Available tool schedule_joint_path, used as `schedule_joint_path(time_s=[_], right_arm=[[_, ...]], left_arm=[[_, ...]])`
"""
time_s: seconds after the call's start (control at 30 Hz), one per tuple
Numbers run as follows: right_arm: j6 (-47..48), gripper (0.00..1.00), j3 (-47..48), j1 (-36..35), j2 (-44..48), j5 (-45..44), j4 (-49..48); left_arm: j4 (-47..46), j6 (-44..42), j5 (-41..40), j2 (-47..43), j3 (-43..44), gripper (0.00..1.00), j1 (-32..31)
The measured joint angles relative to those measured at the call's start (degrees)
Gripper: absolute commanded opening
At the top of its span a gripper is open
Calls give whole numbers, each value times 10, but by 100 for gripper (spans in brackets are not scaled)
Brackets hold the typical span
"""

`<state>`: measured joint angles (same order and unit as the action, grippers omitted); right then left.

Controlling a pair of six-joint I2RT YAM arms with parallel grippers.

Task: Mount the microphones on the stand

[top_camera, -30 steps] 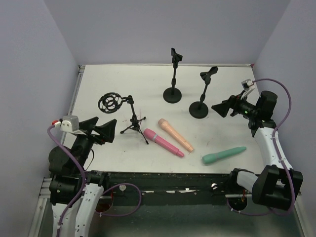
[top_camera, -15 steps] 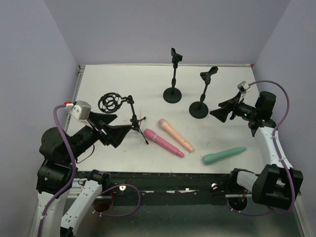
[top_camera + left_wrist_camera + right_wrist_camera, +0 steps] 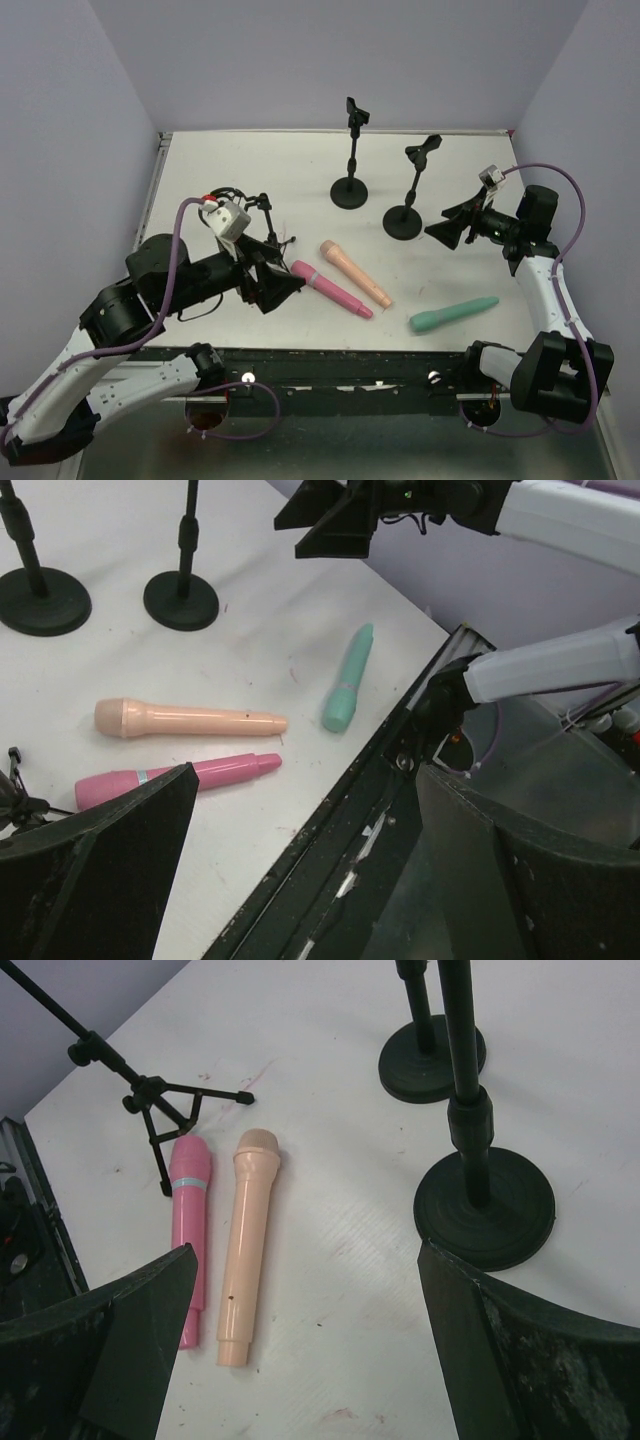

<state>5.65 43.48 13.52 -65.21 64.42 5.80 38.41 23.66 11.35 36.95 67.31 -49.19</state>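
Observation:
Three microphones lie flat on the white table: a pink one (image 3: 331, 289), a peach one (image 3: 355, 273) and a teal-green one (image 3: 452, 314). They also show in the left wrist view: pink (image 3: 180, 778), peach (image 3: 190, 719), teal-green (image 3: 347, 679). Two round-base stands (image 3: 351, 155) (image 3: 413, 190) and a tripod stand with a shock-mount ring (image 3: 268, 226) stand behind them. My left gripper (image 3: 278, 287) is open and empty, above the table just left of the pink microphone. My right gripper (image 3: 443, 225) is open and empty, raised right of the nearer round-base stand.
The table's black front edge (image 3: 330, 810) runs just below the microphones. Lilac walls close the table on three sides. The right wrist view shows the tripod legs (image 3: 160, 1110) beside the pink microphone (image 3: 189, 1220) and two round bases (image 3: 485, 1205).
My left arm has swung out from the left edge, rightward over the table, ending near the pink microphone's head. My right gripper shifted only slightly. The microphones have not moved.

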Motion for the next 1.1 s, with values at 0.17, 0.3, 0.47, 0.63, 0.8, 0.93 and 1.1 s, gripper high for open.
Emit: schedule_joint_path(time_s=[0.17,0.3,0.47,0.63,0.8,0.93,1.1], right_arm=[[4,100,1,0,0,0,3],[5,100,1,0,0,1,3],[5,100,1,0,0,4,3],[5,100,1,0,0,6,3],[5,100,1,0,0,8,3],[5,100,1,0,0,8,3],[5,100,1,0,0,9,3]], left_arm=[[7,5,-156,50,2,98,-89],[-18,16,-267,69,-38,98,-102],[-55,17,-348,78,-90,98,-102],[-88,17,-399,88,-113,98,-101],[-108,19,-410,89,-146,97,-70],[-125,20,-410,95,-167,95,-42],[-151,16,-410,114,-174,89,-14]])
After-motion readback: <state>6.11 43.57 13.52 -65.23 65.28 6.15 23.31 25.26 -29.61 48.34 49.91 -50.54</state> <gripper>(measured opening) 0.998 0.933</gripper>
